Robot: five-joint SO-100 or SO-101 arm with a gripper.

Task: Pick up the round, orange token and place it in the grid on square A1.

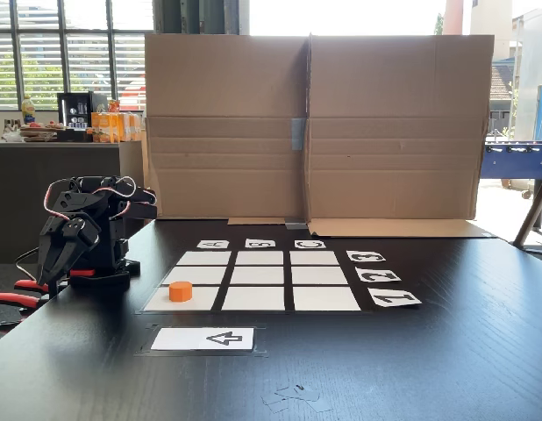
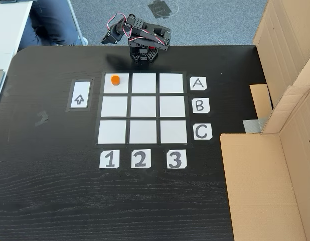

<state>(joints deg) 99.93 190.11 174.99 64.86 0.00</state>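
The gripper hung folded at the arm's base, left of the grid, holding nothing; it was shut. The token, a short orange cylinder, stood upright, flat top up, on square A1, the near-left corner cell.

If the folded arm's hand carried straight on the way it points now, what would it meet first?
The hand points steeply down beside the arm's base, so it would probably meet the black table first, well short of the grid; depth is unclear.
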